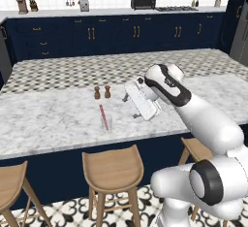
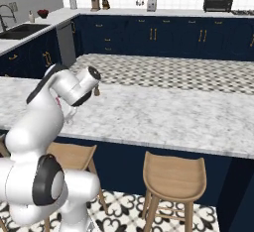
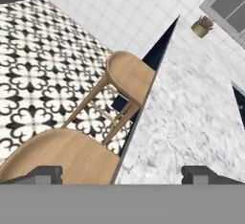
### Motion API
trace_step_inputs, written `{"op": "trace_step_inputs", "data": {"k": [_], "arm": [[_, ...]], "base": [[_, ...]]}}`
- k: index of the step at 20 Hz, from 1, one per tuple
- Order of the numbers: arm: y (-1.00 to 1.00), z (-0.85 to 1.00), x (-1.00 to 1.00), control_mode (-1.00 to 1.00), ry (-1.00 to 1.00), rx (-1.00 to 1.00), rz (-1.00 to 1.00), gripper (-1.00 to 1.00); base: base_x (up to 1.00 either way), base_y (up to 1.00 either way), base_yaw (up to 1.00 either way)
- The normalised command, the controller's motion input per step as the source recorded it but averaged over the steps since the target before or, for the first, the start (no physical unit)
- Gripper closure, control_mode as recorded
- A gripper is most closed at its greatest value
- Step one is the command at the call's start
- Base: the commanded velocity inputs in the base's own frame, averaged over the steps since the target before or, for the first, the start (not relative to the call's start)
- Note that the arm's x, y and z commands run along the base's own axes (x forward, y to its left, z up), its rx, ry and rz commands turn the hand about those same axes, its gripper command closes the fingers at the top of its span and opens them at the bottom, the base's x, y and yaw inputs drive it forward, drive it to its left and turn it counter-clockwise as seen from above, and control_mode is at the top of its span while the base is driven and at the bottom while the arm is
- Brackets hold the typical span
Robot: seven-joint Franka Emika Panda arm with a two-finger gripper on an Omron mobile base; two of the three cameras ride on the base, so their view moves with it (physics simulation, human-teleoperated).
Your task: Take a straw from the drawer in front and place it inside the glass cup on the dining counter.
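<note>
In the left base view, the straw stands tilted inside the glass cup on the dining counter, its upper end leaning toward the two brown shakers that stand just behind the cup. The gripper hangs over the marble to the right of the cup, apart from it, with the white hand turned sideways; nothing sits between its fingers. Wooden stools line the near side of the counter's navy base. On the far worktop stand a toaster oven and a toaster.

In the right base view, the arm bends over the left part of the dining counter, and its wrist covers most of the hand. One brown shaker peeks out beside the wrist. A sink sits at far left.

In the hand view, the two dark fingertips stand wide apart at the bottom edge, empty, one over a stool seat and the other over the marble top. A second stool stands farther along the counter edge, above patterned floor tiles. A small potted plant sits on the far end of the marble.
</note>
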Motion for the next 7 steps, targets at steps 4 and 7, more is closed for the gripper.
{"op": "trace_step_inputs", "data": {"k": [4, 7], "arm": [[0.00, -0.11, 0.00, -1.00, 0.06, -0.23, -0.02, -1.00], [0.00, -0.32, 0.00, -1.00, 0.12, -0.21, -0.04, -1.00]], "base": [[0.00, 0.00, 0.00], [0.00, 0.00, 0.00]]}}
